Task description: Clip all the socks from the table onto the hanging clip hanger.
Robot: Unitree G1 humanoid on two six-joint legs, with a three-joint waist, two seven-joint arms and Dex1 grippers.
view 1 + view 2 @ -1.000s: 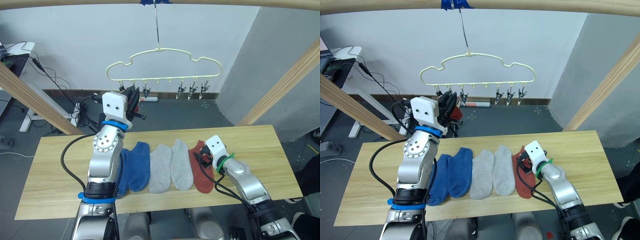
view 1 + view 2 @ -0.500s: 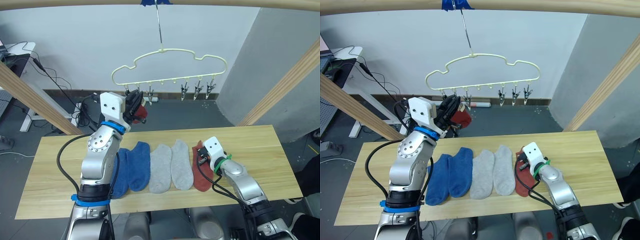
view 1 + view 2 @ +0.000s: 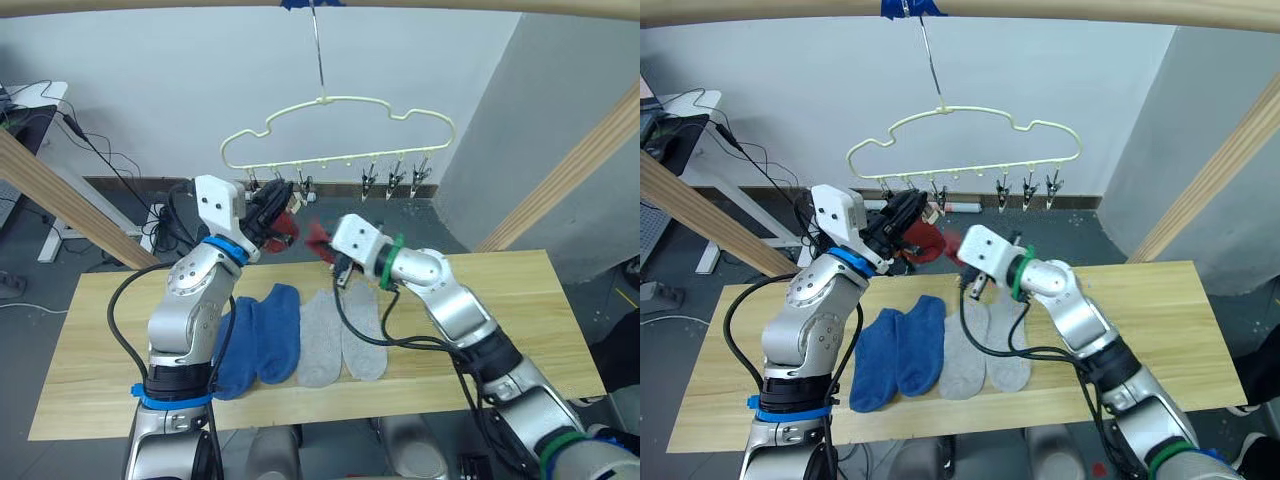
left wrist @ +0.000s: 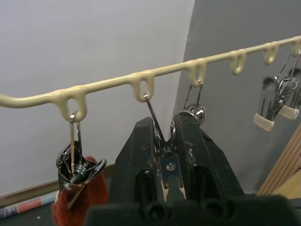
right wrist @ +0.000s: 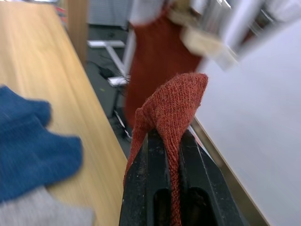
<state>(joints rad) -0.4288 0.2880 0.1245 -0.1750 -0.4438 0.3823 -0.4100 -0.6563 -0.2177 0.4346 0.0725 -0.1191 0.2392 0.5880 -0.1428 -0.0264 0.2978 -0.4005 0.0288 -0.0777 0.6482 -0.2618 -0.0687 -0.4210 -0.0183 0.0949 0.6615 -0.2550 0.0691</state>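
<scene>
Socks: one rust-red knit sock is pinched between the right gripper fingers below the pale yellow wire clip hanger. Left gripper squeezes a small metal clip; another rust-red sock hangs clipped beside it. Blue socks and grey socks lie on the pale wood table.

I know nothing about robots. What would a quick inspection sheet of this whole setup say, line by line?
Surface: pale wood table, bare at both ends.
Job's things: two blue socks and two grey socks lie side by side on it; one red sock hangs from a clip of the yellow hanger; another red sock is held up near it.
Clutter: nothing seen.
Grippers: left pincer squeezes the second clip; right pincer grips the held sock.
Cables: black leads loop along both arms; wires on the floor.
Surroundings: wooden pole frame, white wall, grey floor.
</scene>
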